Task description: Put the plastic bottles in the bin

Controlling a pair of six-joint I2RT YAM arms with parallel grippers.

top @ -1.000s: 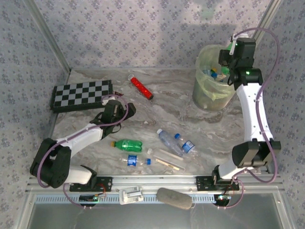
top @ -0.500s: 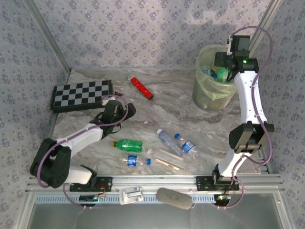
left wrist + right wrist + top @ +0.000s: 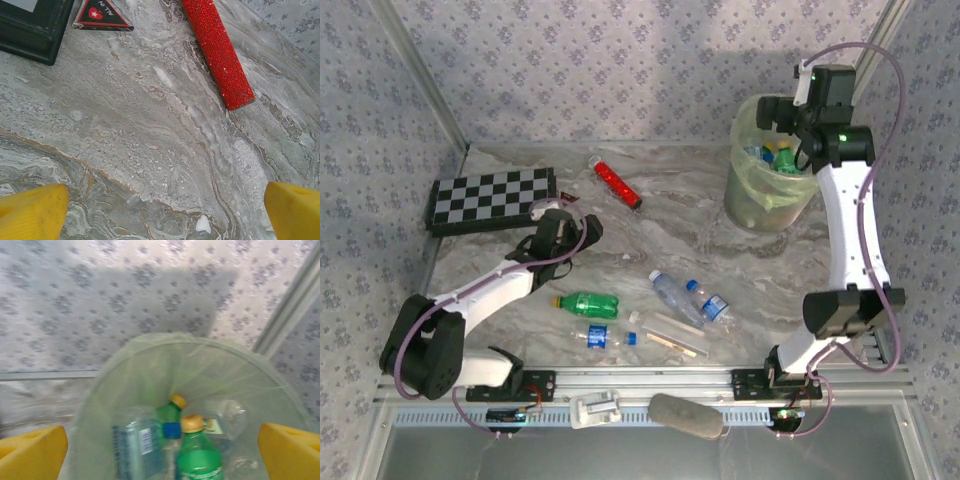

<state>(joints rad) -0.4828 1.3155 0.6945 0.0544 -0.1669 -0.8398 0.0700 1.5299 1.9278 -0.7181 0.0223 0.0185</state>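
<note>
The pale-green bin stands at the back right; its rim also shows from the right wrist. Inside lie a green bottle with a yellow cap, a second green one and a clear blue-labelled one. My right gripper hangs open over the bin's mouth, holding nothing. On the table lie a green bottle, a small clear bottle, a clear bottle and a blue-capped one. My left gripper is open over bare marble.
A red tube lies at the back middle. The chequered board sits at the left, its corner near a small triangular card. Pale sticks lie by the bottles. Patterned walls enclose the table.
My right wrist has shifted and risen a little over the bin's mouth, and a green bottle with a yellow cap now shows inside the bin. The left arm has barely moved.
</note>
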